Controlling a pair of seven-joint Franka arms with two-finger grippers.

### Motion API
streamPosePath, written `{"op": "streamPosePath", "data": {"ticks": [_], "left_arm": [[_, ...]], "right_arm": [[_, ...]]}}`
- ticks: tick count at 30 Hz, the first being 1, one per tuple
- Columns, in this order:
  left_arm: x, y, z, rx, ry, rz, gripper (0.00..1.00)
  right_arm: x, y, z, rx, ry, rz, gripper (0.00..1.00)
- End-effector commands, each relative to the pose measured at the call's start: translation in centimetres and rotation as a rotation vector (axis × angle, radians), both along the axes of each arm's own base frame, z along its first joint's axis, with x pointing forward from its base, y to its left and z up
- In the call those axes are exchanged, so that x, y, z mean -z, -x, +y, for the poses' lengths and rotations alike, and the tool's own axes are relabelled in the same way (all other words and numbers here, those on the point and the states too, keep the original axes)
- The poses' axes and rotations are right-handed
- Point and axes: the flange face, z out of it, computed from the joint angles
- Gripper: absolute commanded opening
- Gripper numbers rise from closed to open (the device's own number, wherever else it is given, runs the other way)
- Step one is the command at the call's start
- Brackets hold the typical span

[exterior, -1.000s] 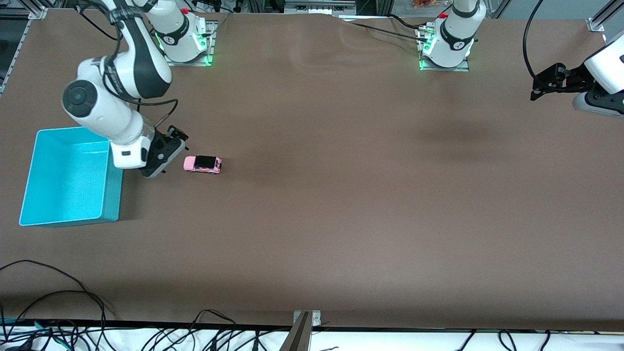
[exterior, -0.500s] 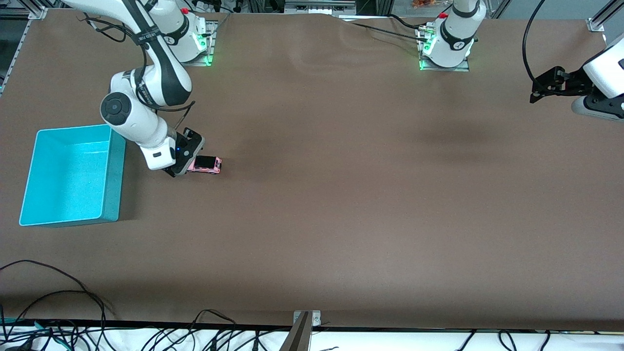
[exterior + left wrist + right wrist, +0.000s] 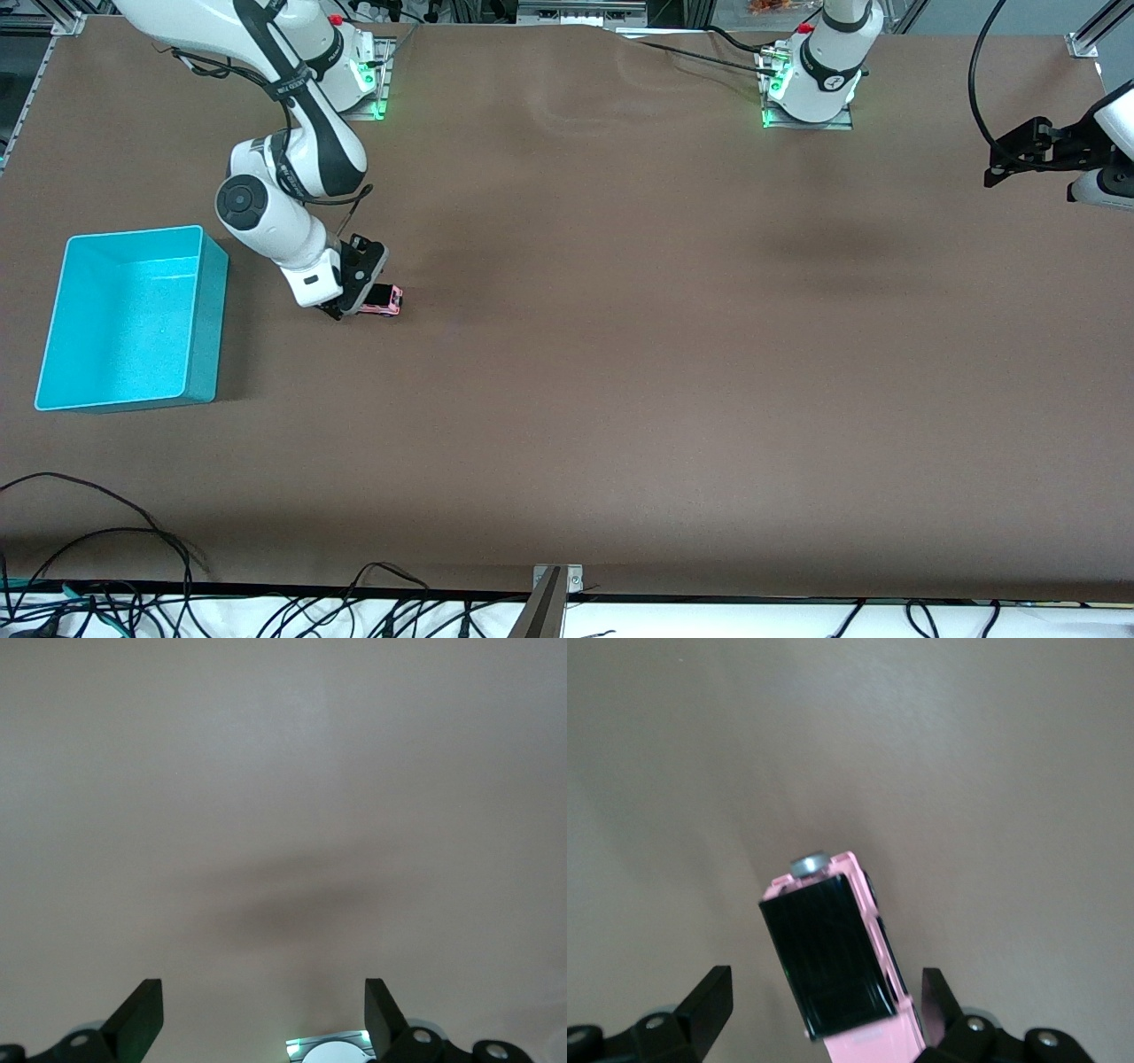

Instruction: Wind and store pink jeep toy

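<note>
Front view: the right gripper (image 3: pixel 361 299) hides one end of the tiny boxy pink jeep toy (image 3: pixel 383 299) on the brown desk (image 3: pixel 620 354), near the turquoise plastic bin (image 3: pixel 133 319). Right wrist view: open fingers (image 3: pixel 709 1001) flank it, not touching. Left gripper (image 3: pixel 263 1014) waits, fingers spread, empty.

Small boxy pink plastic toy jeep (image 3: pixel 383 299) with a glossy black roof and dark wheels. It stands upright on its wheels on the brown table surface. It sits low between the two spread fingers of the right gripper (image 3: pixel 354 306), clear of both fingertips in the right wrist view (image 3: pixel 833 966). A round grey disc shows at the end pointing away from the claw.
</note>
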Motion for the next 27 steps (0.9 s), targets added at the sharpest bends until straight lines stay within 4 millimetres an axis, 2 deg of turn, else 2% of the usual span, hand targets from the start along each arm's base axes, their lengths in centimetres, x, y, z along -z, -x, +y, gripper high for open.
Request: {"op": "streamPosePath", "data": {"ticks": [1,4,7,15,18,22,27], "left_arm": [[-0.7,-0.5,0.1,0.003,-0.021,-0.01,1.0],[-0.8,-0.4,0.5,-0.003,-0.021,-0.012,1.0],[-1.0,-0.3,1.2,-0.017,-0.021,-0.015,1.0],[-1.0,-0.3,1.3,-0.019,-0.021,-0.015,1.0],[-1.0,-0.3,1.3,-0.017,-0.019,-0.015,1.0],[-0.9,-0.4,1.2,-0.017,-0.021,-0.013,1.0],[-0.9,-0.4,1.1,-0.016,-0.019,-0.013,1.0]], "right_arm": [[0.6,0.4,1.0,-0.057,-0.012,-0.029,0.89],[1.1,0.6,0.8,-0.056,-0.011,-0.019,0.88],[1.6,1.0,0.7,-0.055,-0.01,-0.01,0.81],[2.0,1.0,0.6,-0.068,-0.015,-0.033,0.43],[0.8,0.6,0.4,-0.129,-0.012,-0.058,0.29],[-2.5,-0.6,-0.5,-0.202,-0.005,-0.127,0.17],[-6.2,-1.2,-2.4,-0.201,0.013,-0.09,0.16]]}}
